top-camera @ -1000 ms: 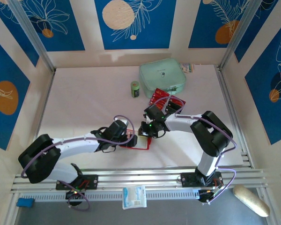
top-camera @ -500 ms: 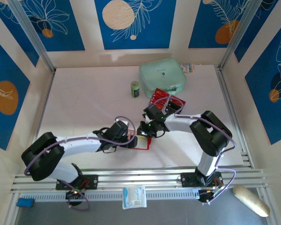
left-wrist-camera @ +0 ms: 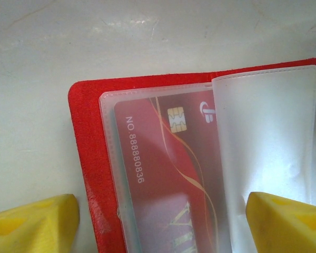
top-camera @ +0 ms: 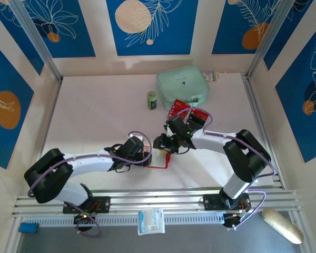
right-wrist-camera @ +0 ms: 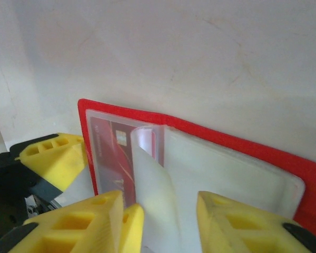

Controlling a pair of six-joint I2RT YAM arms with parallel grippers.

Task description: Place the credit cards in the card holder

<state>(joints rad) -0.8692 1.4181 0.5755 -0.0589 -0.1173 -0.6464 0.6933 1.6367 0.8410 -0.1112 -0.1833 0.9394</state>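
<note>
Left gripper [left-wrist-camera: 160, 208] spread wide, straddling the open card holder [left-wrist-camera: 88, 174]. Red credit card [left-wrist-camera: 163, 174] lies pocketed between its jaws, long axis pointing away, chip end farthest. Right gripper [right-wrist-camera: 166, 211] parted, clear pocket leaf [right-wrist-camera: 147, 174] curling up between.

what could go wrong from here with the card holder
1. The clear sleeve curls up between the open fingers of the right gripper; closing could crease it or drag the card holder.
2. The left gripper sits close beside it over the holder; a move might bump them together.
</note>
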